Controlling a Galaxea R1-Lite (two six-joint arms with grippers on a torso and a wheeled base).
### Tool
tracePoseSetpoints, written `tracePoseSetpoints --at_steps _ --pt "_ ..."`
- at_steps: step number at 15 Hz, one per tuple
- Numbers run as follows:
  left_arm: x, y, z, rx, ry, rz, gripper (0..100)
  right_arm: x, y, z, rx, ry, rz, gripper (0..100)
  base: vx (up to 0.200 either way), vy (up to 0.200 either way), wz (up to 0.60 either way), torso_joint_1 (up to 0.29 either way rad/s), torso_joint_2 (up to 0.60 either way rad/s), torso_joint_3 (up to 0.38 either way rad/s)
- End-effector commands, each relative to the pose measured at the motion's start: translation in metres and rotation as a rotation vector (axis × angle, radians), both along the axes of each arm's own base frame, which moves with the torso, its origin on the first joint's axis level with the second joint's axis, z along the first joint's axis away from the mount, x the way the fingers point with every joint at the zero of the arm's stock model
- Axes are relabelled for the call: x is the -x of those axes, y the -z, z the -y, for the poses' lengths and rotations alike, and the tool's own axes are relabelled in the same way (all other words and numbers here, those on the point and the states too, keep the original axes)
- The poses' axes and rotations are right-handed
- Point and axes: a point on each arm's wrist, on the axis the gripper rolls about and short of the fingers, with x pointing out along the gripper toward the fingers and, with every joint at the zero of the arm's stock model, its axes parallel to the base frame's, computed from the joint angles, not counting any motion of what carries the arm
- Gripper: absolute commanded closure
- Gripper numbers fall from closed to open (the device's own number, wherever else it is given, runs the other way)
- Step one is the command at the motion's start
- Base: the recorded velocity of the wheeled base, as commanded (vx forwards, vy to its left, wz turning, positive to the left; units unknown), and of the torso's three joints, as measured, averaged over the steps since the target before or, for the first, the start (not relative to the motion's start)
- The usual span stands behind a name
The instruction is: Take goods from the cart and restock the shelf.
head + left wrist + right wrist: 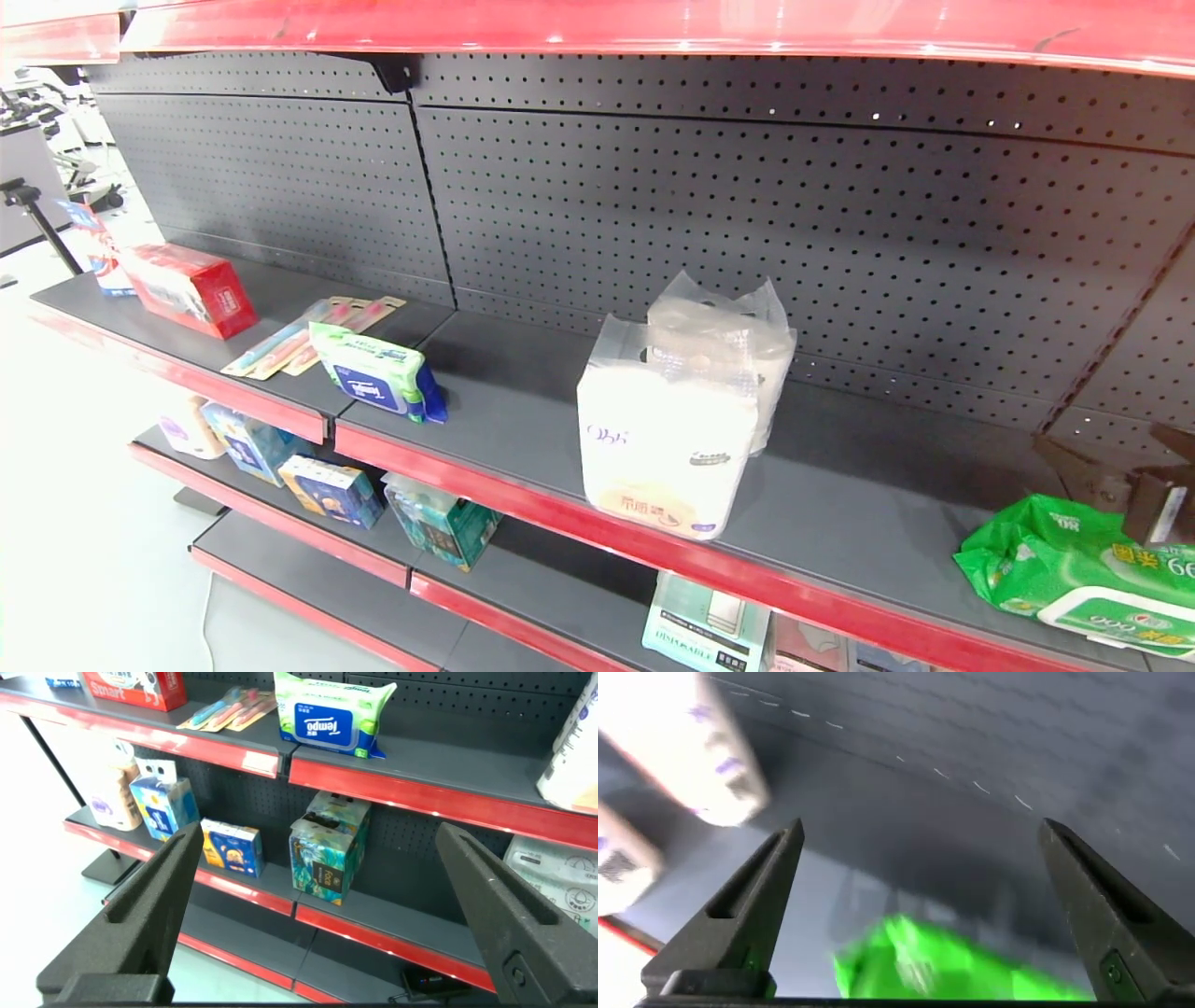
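A green wipes pack lies flat on the dark middle shelf at its far right, near the red front edge. My right gripper hangs open just above and behind the pack, with nothing between its fingers. A white toilet paper pack stands upright on the same shelf to the left. My left gripper is open and empty, held low in front of the lower shelves.
Further left on the middle shelf lie a green-blue wet wipes pack, toothbrushes and a red box. Lower shelves hold a teal box, a blue box and other goods. Bare shelf separates the toilet paper from the green pack.
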Motion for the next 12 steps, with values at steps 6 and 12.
tracePoseSetpoints --at_steps 6,12 --pt "0.000 0.000 0.000 0.000 -0.001 0.000 0 0.144 0.028 -0.020 0.053 0.194 0.085 0 0.000 0.000 0.00 0.000 0.00 0.000" --pt "0.000 0.000 0.000 0.000 -0.001 0.000 0 0.164 0.067 -0.023 -0.018 0.085 0.081 0 0.000 0.000 0.00 0.000 0.00 0.000"
